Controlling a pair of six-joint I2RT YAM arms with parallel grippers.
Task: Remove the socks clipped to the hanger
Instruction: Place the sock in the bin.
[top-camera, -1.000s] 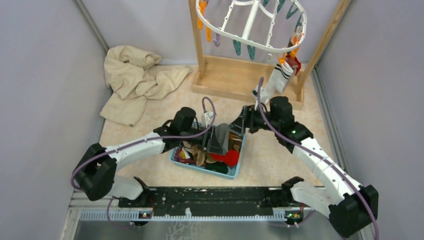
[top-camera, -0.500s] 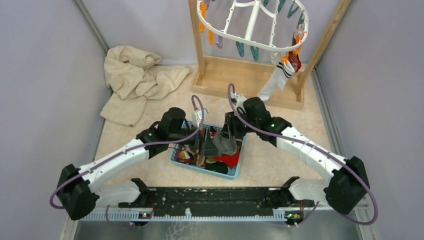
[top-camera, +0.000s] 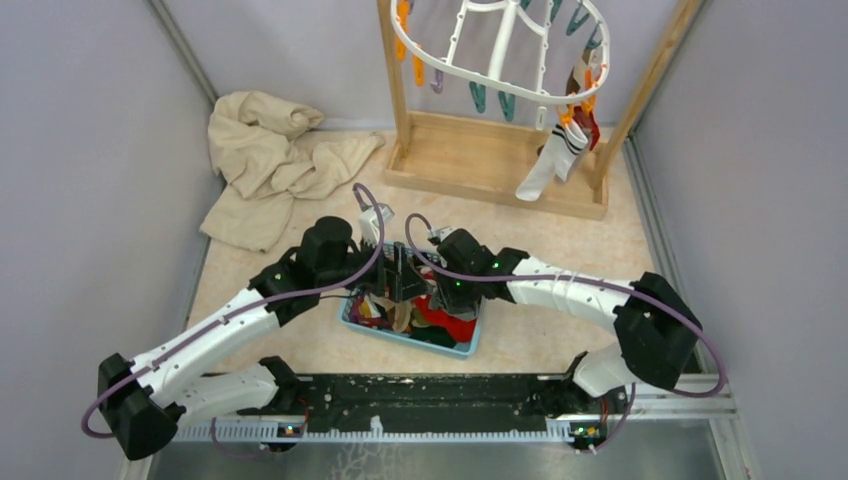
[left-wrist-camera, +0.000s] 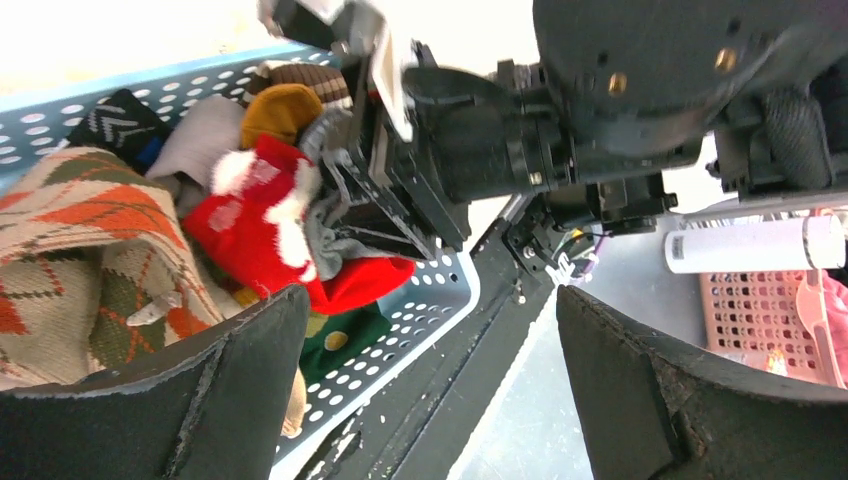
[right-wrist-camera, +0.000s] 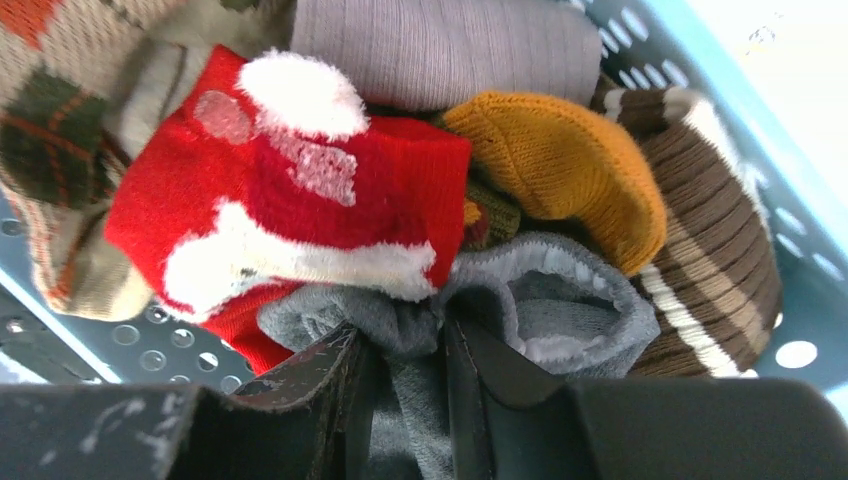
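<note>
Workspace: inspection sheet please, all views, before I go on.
Surface: beige speckled tabletop, no damage seen.
Job's things: white plastic oval hanger holds a white black-striped sock; blue perforated basket full of mixed socks.
Clutter: crumpled beige cloth, back left.
Grippers: left gripper jaws wide open, empty; right gripper jaws pinching a grey sock in the basket.
Cables: purple cables looped along both arms, none seen snagged.
Surroundings: light wooden rack frame; grey walls.

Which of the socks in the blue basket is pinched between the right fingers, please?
The grey sock: its fabric is squeezed between the right fingers, whereas the red sock, mustard sock and brown-striped sock lie free beside it.
</note>
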